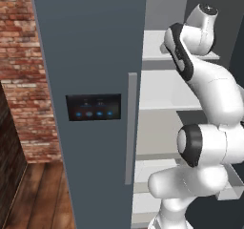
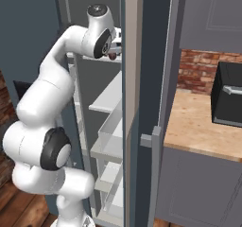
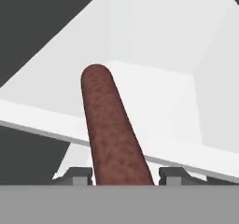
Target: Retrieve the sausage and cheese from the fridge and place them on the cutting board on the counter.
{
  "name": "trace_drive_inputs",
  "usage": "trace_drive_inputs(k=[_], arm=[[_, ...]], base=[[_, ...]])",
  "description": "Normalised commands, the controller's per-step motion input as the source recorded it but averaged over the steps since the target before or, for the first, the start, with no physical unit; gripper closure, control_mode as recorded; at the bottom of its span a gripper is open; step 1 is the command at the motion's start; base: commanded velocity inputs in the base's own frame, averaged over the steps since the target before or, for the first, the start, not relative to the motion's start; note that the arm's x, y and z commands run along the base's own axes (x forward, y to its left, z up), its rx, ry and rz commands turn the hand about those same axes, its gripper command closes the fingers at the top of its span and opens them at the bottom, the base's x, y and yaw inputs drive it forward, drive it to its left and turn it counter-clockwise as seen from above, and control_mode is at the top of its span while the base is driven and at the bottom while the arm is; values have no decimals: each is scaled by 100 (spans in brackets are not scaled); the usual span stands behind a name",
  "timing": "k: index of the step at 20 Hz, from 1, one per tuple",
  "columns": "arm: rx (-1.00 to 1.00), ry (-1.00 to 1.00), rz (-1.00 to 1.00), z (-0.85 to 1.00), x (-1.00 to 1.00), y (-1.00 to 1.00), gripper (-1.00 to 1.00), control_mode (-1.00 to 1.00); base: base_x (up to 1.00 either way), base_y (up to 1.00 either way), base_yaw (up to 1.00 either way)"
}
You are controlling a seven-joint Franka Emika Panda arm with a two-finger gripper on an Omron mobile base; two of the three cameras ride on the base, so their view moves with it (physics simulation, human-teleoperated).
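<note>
The sausage (image 3: 112,129), a dark reddish-brown cylinder with a rounded end, stands out between the jaws, seemingly gripped, at an upper white shelf of the fridge (image 1: 90,80). The slate-blue fridge stands with a door open. The wooden counter (image 2: 203,126) lies right of it.

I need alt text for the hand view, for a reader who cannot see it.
A dark reddish-brown sausage stands between the two fingers of the gripper, pointing away over a white fridge shelf. Whether the fingers already grip it cannot be told.
</note>
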Motion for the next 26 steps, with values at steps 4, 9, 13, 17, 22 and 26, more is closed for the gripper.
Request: trace_drive_inputs(k=[4, 9, 13, 17, 22, 26], arm=[[1, -3, -1, -3, -100, 7, 100, -100], [7, 0, -3, 0, -100, 2, 100, -100], [8, 0, -5, 0, -100, 11, 100, -100], [9, 0, -8, -1, -100, 36, 100, -100], [6, 5, -12, -19, -100, 26, 100, -100], [1, 9, -9, -29, -72, 17, 100, -100]], base=[[0, 0, 0], [0, 0, 0], [0, 0, 0], [0, 0, 0], [0, 0, 0], [0, 0, 0]])
